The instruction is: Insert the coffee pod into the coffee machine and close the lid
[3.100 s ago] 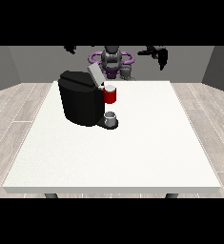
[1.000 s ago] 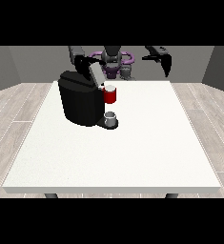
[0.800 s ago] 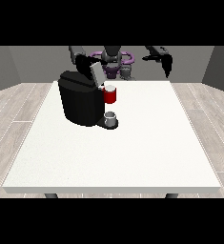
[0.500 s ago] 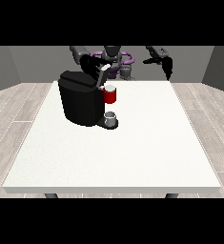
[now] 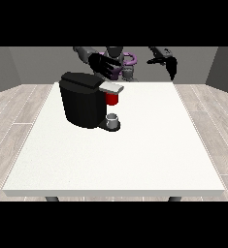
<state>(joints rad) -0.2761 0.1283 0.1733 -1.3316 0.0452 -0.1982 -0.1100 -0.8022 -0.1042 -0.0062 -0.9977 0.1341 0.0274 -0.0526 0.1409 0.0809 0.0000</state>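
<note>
Two hands of mine show, both small and far off at the back of the table [image 5: 135, 160]. The hand at the view's left [image 5: 105, 66] hangs above the back of the coffee machine [image 5: 84, 99], its fingers spread wide and straight, holding nothing that I can make out. Just below and in front of this hand lies the machine's grey lid [image 5: 111, 87], lying nearly flat over a red thing at the machine [image 5: 112, 99]. Further below that hand, on the machine's base, sits a grey thing [image 5: 113, 119] that I cannot tell for the pod; the pod itself I cannot plainly pick out anywhere.

The hand at the view's right [image 5: 170, 66] hangs in the air past the table's far edge, well apart from the machine and touching nothing. Its fingers point downward, but whether they are curled or straight I cannot tell. My forearms and body merge with the dark and purple shapes behind the hands, so much there is hard to read.

The machine stands toward the far left part of the table, near the back edge. In front of both hands and to the side of the right one, the white top stretches bare to the near edge and corners.
</note>
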